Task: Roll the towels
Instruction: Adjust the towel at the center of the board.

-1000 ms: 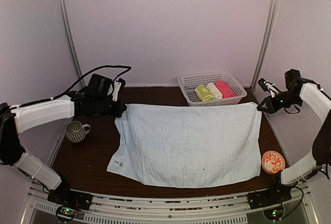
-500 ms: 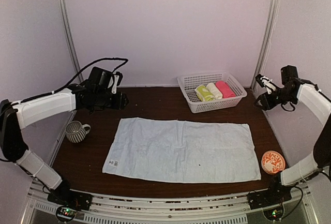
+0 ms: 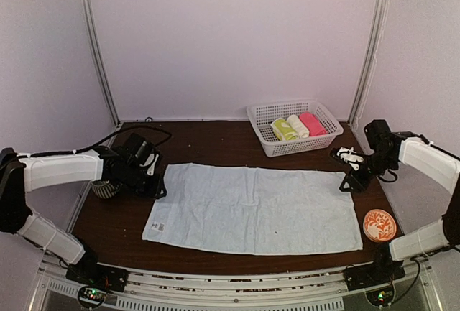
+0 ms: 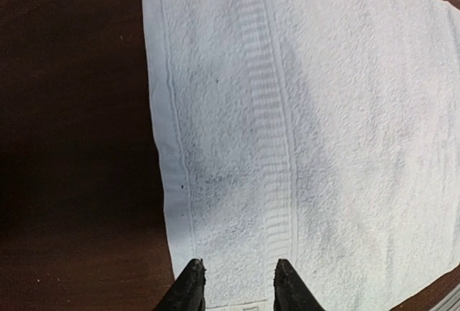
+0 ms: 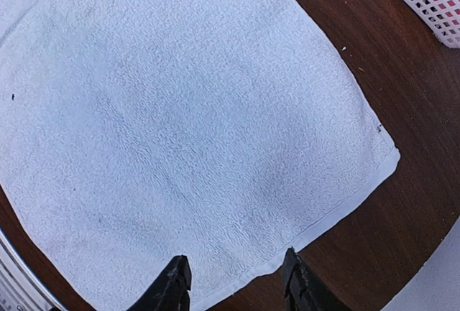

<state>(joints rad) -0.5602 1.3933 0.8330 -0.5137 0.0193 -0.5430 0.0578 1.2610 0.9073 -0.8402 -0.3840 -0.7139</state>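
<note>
The pale blue towel (image 3: 251, 207) lies flat on the table (image 3: 201, 142), with a small label (image 3: 164, 228) at its near-left corner (print unreadable). The white basket (image 3: 302, 146) holds the rolled yellow-green towel (image 3: 283, 130), a cream roll (image 3: 298, 126) and a pink roll (image 3: 313, 123). The left gripper (image 4: 233, 279) and right gripper (image 5: 233, 275) hover over the blue towel's ends, jaws apart, empty.

The pale blue towel (image 3: 251, 207) is soft terry cloth, matt and nubbly, with a ribbed woven band running near one end. The desk (image 3: 208, 142) beneath it is dark wood, smooth with a faint sheen. The basket (image 3: 305, 144) is white latticed plastic. The left hand (image 4: 233, 286) and right hand (image 5: 233, 282) show matt black fingers.
</note>
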